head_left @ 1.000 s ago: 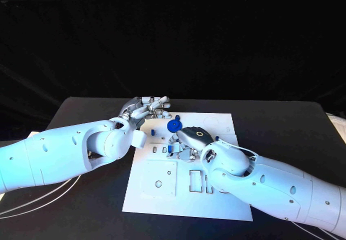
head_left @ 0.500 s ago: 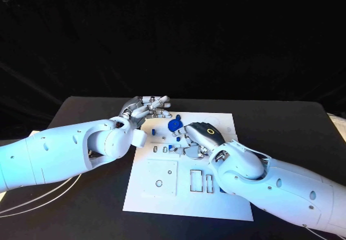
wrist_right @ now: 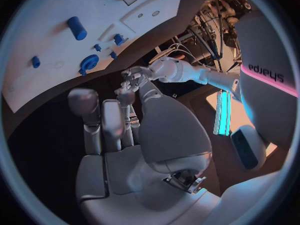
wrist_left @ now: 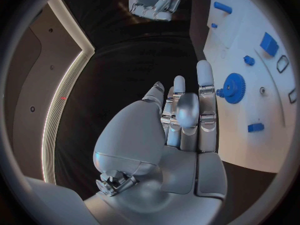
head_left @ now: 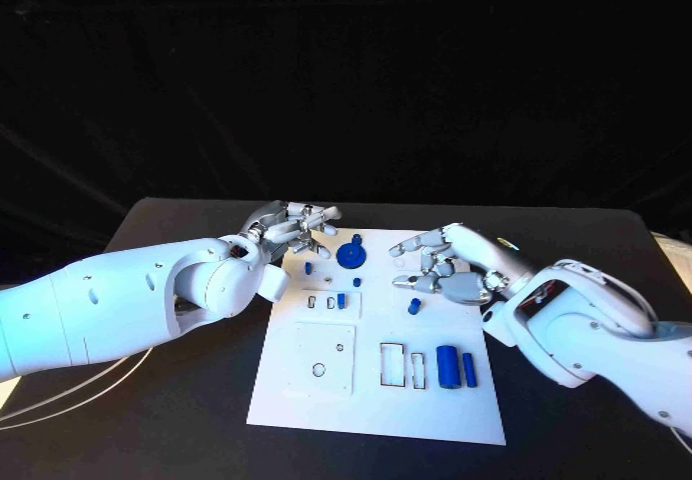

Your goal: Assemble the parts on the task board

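The white task board lies in the middle of the black table. A blue gear stands near its far edge, with small blue pieces around it and a blue cylinder by the slots at the near right. My left hand hovers at the board's far left corner, fingers apart and holding nothing. My right hand is above the board's right edge, fingers loosely spread and holding nothing. The left wrist view has the left hand beside the gear. In the right wrist view the right hand is off the board.
Black table surrounds the board on all sides. Pale cables trail along the near left of the table. Rectangular slots and a raised plate sit in the board's near half.
My right hand has lifted off the board's middle and swung to the right edge, uncovering the blue cylinder and a small blue piece. The left hand has hardly moved.
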You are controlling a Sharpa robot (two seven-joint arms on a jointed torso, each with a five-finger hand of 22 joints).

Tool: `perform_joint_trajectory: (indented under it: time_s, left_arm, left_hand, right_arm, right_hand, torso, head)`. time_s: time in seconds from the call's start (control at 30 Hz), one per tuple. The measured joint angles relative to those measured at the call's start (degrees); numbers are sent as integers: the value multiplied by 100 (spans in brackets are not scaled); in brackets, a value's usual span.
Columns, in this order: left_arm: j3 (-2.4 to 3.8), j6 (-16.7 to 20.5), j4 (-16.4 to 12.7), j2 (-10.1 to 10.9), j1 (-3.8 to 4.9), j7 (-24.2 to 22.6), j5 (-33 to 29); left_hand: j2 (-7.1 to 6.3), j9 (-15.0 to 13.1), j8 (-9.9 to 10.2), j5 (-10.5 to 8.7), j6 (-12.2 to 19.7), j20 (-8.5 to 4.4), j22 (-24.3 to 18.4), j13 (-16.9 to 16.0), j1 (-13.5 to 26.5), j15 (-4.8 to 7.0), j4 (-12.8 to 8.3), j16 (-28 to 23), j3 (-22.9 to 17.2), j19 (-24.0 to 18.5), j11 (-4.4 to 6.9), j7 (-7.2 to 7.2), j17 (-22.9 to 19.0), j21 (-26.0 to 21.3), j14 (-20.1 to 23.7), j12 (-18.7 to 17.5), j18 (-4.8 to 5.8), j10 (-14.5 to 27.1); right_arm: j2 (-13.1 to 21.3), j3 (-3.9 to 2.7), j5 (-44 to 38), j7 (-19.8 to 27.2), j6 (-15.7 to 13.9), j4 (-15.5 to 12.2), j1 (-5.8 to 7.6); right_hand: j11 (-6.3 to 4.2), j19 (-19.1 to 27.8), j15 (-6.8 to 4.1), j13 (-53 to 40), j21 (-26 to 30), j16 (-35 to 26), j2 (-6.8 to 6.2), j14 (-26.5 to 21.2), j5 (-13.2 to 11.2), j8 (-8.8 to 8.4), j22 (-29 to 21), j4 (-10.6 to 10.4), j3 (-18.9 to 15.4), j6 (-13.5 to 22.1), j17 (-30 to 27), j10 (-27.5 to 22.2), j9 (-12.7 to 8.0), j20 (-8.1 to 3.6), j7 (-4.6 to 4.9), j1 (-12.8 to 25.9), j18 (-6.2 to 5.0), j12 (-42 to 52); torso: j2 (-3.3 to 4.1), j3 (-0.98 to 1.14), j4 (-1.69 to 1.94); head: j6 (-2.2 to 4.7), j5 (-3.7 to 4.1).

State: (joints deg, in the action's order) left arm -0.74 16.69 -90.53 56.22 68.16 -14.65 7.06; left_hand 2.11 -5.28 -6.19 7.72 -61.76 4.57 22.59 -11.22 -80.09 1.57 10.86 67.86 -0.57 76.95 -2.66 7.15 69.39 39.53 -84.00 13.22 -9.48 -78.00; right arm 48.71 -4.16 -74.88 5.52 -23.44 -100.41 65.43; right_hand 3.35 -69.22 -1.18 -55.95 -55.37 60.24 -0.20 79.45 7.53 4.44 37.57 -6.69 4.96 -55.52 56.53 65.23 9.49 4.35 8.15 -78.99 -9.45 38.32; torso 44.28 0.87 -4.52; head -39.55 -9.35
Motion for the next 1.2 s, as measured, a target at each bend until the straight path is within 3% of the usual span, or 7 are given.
perform_joint_trajectory:
  time_s: [0.07, 0.13, 0.17, 0.27, 0.4, 0.7, 1.2]
  left_arm:
    - [0, -164, -1, 41, 1, 464, 470]
    - [1, -311, -13, 71, 5, 822, 841]
    - [1, -406, -25, 87, 8, 1035, 1066]
    - [1, -734, -101, 127, 27, 1769, 1853]
    - [1, -1124, -221, 131, 95, 2698, 2817]
    - [4, -1422, -377, 78, 235, 4128, 4089]
    - [4, -1413, -376, -223, 276, 4976, 4660]
  left_hand:
    - [-68, -104, -157, 0, -172, -110, 1951, -521, 150, 105, 87, 1427, 74, 486, 125, -117, 485, 1644, 0, 635, 255, -217]
    - [-70, -190, -257, 0, -207, -146, 2745, -1250, 257, 121, 146, 1905, 134, 585, 193, -159, 540, 2313, 3, 1405, 370, -164]
    - [-75, -308, -381, 20, -152, -146, 3154, -2177, 265, 133, 188, 2065, 172, 577, 285, -235, 550, 2689, 11, 2321, 386, 64]
    - [-19, -573, -709, -12, -211, -189, 3917, -3956, 549, 140, 457, 2197, 314, 534, 245, -246, 556, 3295, 4, 4077, 419, 183]
    - [110, -1122, -1289, -48, -316, -263, 4599, -5189, 780, 221, 570, 2197, 472, 607, 366, -358, 556, 3789, -1, 5283, 506, -28]
    - [199, -2290, -2178, -118, 288, -263, 5081, -5737, 1096, 243, 581, 2197, 986, 607, 383, -445, 555, 4130, 2, 5765, 553, -23]
    - [201, -2821, -2492, -201, 428, -304, 5236, -5937, 1267, 282, 588, 2197, 1305, 648, 437, -502, 554, 4256, 3, 5915, 592, -77]
  right_arm:
    - [269, -52, 713, 106, 122, -10, 53]
    - [408, -70, 1211, 167, 197, 19, 88]
    - [475, -76, 1500, 201, 247, 46, 110]
    - [676, -96, 2374, 306, 450, 192, 194]
    - [843, -113, 3252, 429, 655, 475, 264]
    - [905, -113, 4183, 629, 790, 707, 290]
    - [837, -114, 4467, 700, 806, 783, 294]
  right_hand:
    - [-2, 181, -9, 659, 762, -1125, 16, -204, 23, 0, -796, 78, 153, 8, -984, -41, 2, -4, 15, -113, -79, -803]
    - [-3, 181, -1, 1113, 1180, -1902, -38, -333, 23, -2, -1131, 125, 269, -10, -1566, -39, 12, -4, 33, -169, -79, -1340]
    - [3, 194, 38, 1388, 1419, -2238, -42, -386, 11, -17, -1300, 137, 345, -33, -1758, -31, 12, 9, 29, -171, -79, -1652]
    - [131, 634, 196, 2184, 2187, -3224, -74, -950, -303, -78, -1762, 131, 499, -23, -2232, -173, -42, 168, 82, -203, -77, -2537]
    - [225, 773, 396, 3357, 3159, -4329, -140, -1104, -390, -78, -2399, 146, 606, -23, -2905, 71, -172, 437, 198, -268, -76, -3278]
    - [299, 413, 424, 4127, 3695, -4882, -239, -831, -377, -78, -2797, 182, 587, -55, -3253, 284, -274, 476, 230, -169, -75, -3439]
    - [347, 311, 454, 4435, 3960, -5103, -291, -801, -109, -77, -2992, 203, 433, -130, -3367, 290, -318, 498, 299, -117, -75, -3439]
  torso:
    - [-36, -2, -28]
    - [-62, -3, -47]
    - [-75, -7, -56]
    - [-122, -17, -86]
    - [-179, -31, -109]
    - [-244, -35, -110]
    - [-246, -27, -111]
  head:
    - [-13, -11]
    - [-23, -26]
    - [-31, -35]
    - [-54, -57]
    - [-71, -85]
    - [-141, -131]
    - [-185, -179]
